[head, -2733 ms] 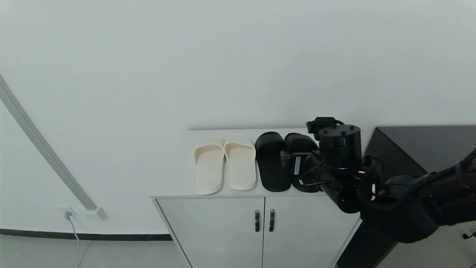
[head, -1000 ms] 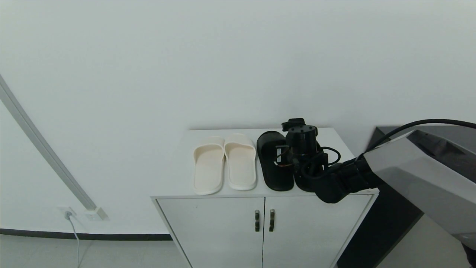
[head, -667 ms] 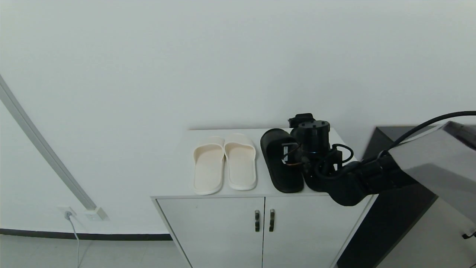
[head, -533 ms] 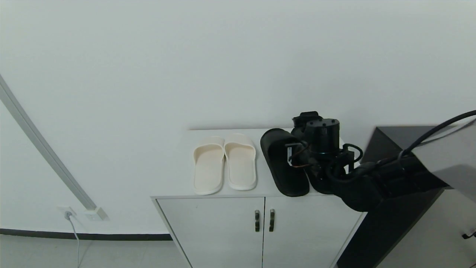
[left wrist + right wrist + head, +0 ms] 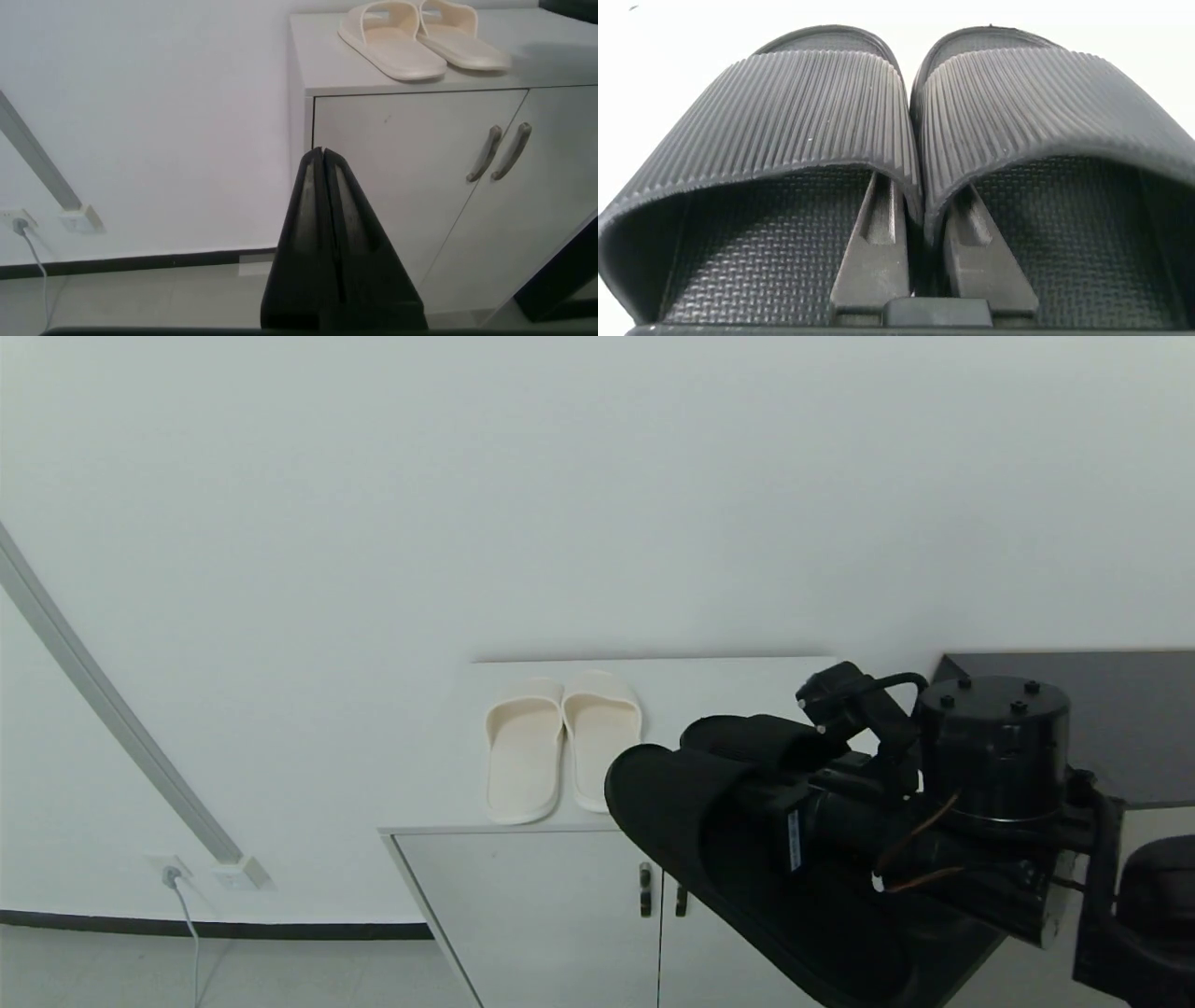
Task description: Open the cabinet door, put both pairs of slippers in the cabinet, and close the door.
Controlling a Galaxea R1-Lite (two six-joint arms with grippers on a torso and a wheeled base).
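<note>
My right gripper [image 5: 920, 233] is shut on the pair of black slippers [image 5: 691, 812], pinching the adjoining inner sides of both slippers [image 5: 822, 140] under their ribbed straps. The pair hangs in the air in front of the white cabinet [image 5: 523, 896], clear of its top. A pair of cream slippers [image 5: 563, 747] lies side by side on the left part of the cabinet top, also seen as the cream slippers [image 5: 420, 37]. Both cabinet doors are closed, their handles [image 5: 644, 889] meeting at the middle. My left gripper [image 5: 323, 154] is shut and holds nothing, low in front of the cabinet's left door.
A black table [image 5: 1120, 709] stands right beside the cabinet. A wall socket with a plugged cable [image 5: 171, 875] and a slanted grey rail [image 5: 93, 691] are on the wall at the left. Bare floor lies in front of the cabinet.
My right arm went to the black slippers on the cabinet top, dragged them toward the front edge, then lifted them off and pulled them back toward me. The cream slippers stayed put.
</note>
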